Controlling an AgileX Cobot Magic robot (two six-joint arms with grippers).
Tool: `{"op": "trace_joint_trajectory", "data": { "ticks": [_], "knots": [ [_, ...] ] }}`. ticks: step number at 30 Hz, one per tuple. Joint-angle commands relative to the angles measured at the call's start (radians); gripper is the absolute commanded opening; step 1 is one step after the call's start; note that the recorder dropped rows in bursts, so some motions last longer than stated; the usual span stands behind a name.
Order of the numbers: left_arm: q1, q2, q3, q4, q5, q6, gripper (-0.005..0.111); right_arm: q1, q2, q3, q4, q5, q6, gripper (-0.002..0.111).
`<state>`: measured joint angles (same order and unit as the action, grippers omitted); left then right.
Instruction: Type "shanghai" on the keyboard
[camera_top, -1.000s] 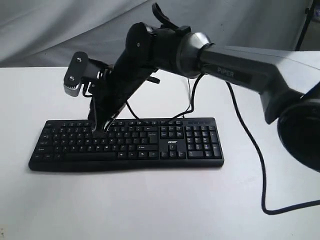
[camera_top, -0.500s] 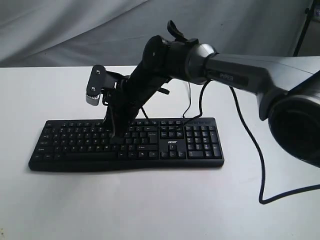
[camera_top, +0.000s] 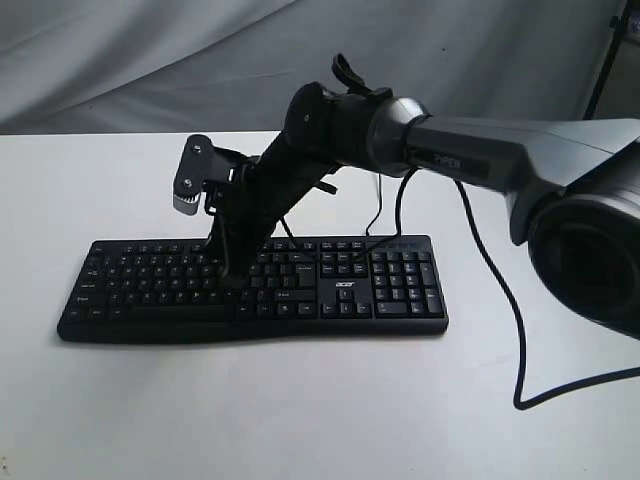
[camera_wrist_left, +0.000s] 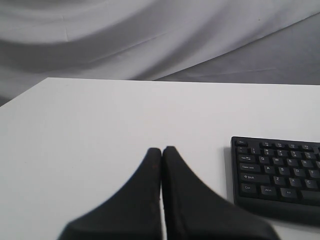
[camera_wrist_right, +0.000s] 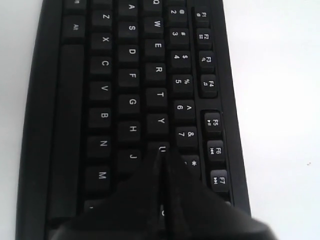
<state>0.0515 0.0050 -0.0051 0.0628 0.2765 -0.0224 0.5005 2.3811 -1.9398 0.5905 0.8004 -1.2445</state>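
Observation:
The long black keyboard (camera_top: 250, 290) lies across the white table, its "acer" logo near the number pad. My right gripper (camera_top: 232, 280) reaches across to the keyboard's middle letter keys, fingers shut and pointing down. In the right wrist view the shut tips (camera_wrist_right: 162, 152) sit over the keyboard (camera_wrist_right: 125, 100) near the U key, between J and the 8 key; whether they touch a key is not clear. The left gripper (camera_wrist_left: 161, 150) is shut with nothing in it, above bare table just off the keyboard's (camera_wrist_left: 277, 172) end. It does not show in the exterior view.
A thin black cable (camera_top: 380, 215) runs from the keyboard's back edge under the right arm. A thicker black arm cable (camera_top: 520, 330) loops over the table at the right. Grey cloth (camera_top: 120, 60) hangs behind the table.
The right arm swung right along the keyboard, carrying its shut tips from the left letter keys to the middle ones, then nearly stopped.

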Motion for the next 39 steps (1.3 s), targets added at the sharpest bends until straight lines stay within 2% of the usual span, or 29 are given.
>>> {"op": "trace_joint_trajectory", "data": {
  "ticks": [1, 39],
  "knots": [
    [0.002, -0.005, 0.005, -0.001, -0.011, -0.002, 0.001, -0.004, 0.001, 0.001, 0.014, -0.01, -0.011, 0.0],
    [0.002, -0.005, 0.005, -0.001, -0.011, -0.002, 0.001, -0.004, 0.037, 0.001, 0.007, -0.056, -0.011, 0.0]
  ]
}}
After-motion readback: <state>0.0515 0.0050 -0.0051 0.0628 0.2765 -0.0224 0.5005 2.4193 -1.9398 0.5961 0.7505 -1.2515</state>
